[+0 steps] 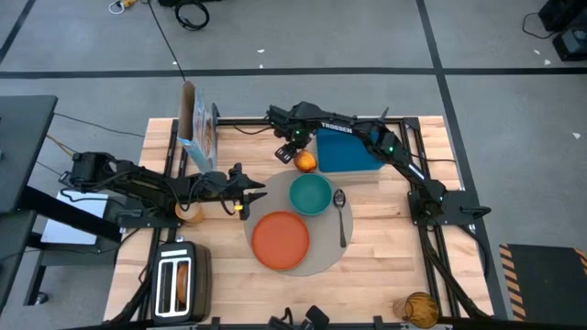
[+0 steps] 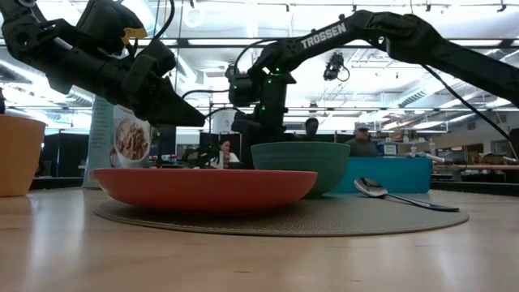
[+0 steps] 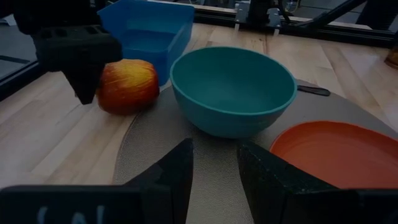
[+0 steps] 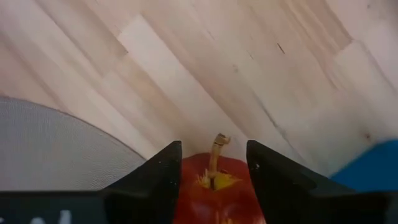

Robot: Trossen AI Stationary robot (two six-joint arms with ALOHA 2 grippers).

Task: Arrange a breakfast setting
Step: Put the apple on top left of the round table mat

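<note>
The round grey-beige mat (image 1: 321, 261) bears the orange plate (image 1: 280, 240), the teal bowl (image 1: 310, 194) and the metal spoon (image 1: 340, 215). The red apple (image 1: 305, 162) sits at the mat's far edge, next to the blue tray (image 1: 347, 151). My right gripper (image 4: 213, 146) reaches down over the apple from the far side, closing on it. My left gripper (image 3: 214, 146) is open and empty, just above the mat's left edge, pointing at the bowl (image 3: 233, 90). The cup (image 1: 190, 213) stands on the table under my left arm. The toast slice (image 1: 181, 280) sticks up in the toaster. My right gripper has the apple between its two fingers (image 4: 165, 177), one on each side of the apple's upper half (image 4: 214, 186). The fingers come from above, pointing down, with the stem up between them. The apple (image 3: 127, 84) stands upright with its underside on the table beside the mat.
A silver toaster (image 1: 179, 284) stands at the near left corner. A cereal box (image 1: 197, 128) stands upright at the far left. A round brown thing (image 1: 417, 307) lies at the near right. Bare wood shows to the mat's right. People sit in the room behind the table.
</note>
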